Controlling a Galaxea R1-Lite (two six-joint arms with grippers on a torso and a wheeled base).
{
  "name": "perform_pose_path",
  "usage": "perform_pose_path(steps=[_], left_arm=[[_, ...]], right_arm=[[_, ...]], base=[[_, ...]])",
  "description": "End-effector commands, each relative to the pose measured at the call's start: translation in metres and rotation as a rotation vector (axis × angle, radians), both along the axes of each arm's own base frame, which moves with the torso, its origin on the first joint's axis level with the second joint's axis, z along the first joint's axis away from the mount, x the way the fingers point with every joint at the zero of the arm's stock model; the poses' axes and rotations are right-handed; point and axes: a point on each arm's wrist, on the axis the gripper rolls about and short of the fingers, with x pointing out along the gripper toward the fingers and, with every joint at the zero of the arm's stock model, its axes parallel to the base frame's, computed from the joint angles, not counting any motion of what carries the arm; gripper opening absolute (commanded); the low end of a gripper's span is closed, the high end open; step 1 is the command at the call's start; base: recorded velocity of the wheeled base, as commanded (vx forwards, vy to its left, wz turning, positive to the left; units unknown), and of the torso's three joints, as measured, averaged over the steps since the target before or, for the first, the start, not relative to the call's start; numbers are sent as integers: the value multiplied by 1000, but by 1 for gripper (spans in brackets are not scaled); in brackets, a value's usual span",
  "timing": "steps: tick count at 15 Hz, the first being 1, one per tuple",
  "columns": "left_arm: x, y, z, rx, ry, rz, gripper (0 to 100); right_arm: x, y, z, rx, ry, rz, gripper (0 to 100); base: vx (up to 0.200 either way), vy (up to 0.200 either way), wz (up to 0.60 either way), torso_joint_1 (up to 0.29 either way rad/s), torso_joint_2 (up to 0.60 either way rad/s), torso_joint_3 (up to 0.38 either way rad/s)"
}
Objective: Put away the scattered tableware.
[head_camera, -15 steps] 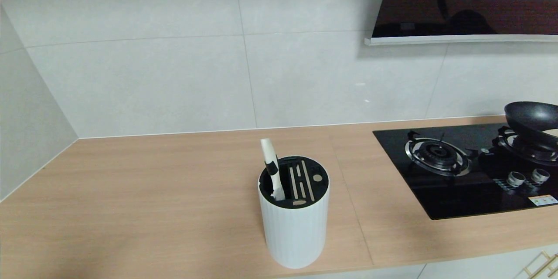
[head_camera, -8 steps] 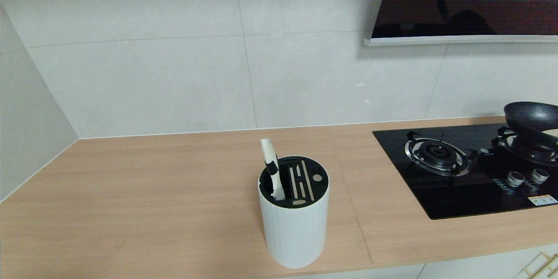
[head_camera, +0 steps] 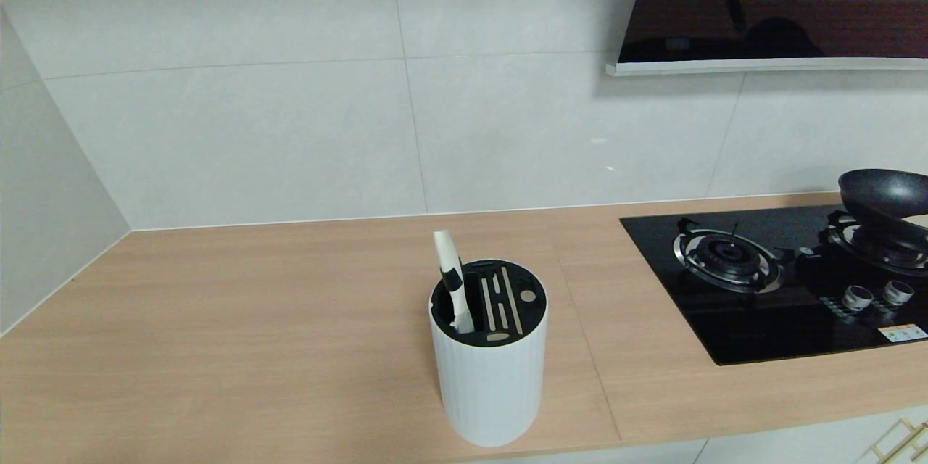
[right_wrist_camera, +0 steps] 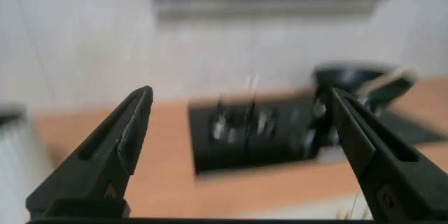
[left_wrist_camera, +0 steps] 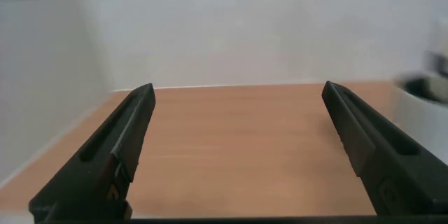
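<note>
Left gripper (left_wrist_camera: 238, 87): jaws spread wide, nothing between them; bare wooden countertop (head_camera: 254, 319) ahead of the gap.
Right gripper (right_wrist_camera: 239, 92): jaws likewise wide apart, holding nothing; black hob (head_camera: 725, 333) beyond.
White ribbed holder (head_camera: 489, 377): upright near the counter's front edge, outside both gaps, touching neither gripper.
White-handled utensil (head_camera: 451, 279), black band: stands tilted in the open compartment on the holder's left side, handle up.
Dark pan (head_camera: 884, 192): on the hob's far right burner.
Range hood (head_camera: 768, 7): above, on the tiled wall.
</note>
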Motion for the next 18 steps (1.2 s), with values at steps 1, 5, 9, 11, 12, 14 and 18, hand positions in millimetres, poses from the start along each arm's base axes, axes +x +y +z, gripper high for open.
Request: perform_pose_path(steps=[1,5,9,11,12,14,18], left_arm=[[11,-2,-25,-11,83,-75,100],[19,-3,-48,-56,165,-122,100],[19,-4,-48,-37,179,-153,100],[20,0,-54,-25,232,13,100],[20,0,-54,-29,221,10,100],[19,0,-53,-55,215,5,100],[19,0,-53,-92,213,3,100]], right_arm=[[9,1,-26,4,107,29,100],[10,1,-33,39,176,38,100],[10,1,-37,31,213,69,100],[10,1,-37,31,213,69,100],[10,1,-37,31,213,69,100],[10,1,-37,33,213,69,100],[10,1,-37,33,213,69,100]], base=[[0,0,0,0,0,0],[0,0,0,0,0,0],[0,0,0,0,0,0],[0,0,0,0,0,0],[0,0,0,0,0,0],[0,0,0,0,0,0],[0,0,0,0,0,0]])
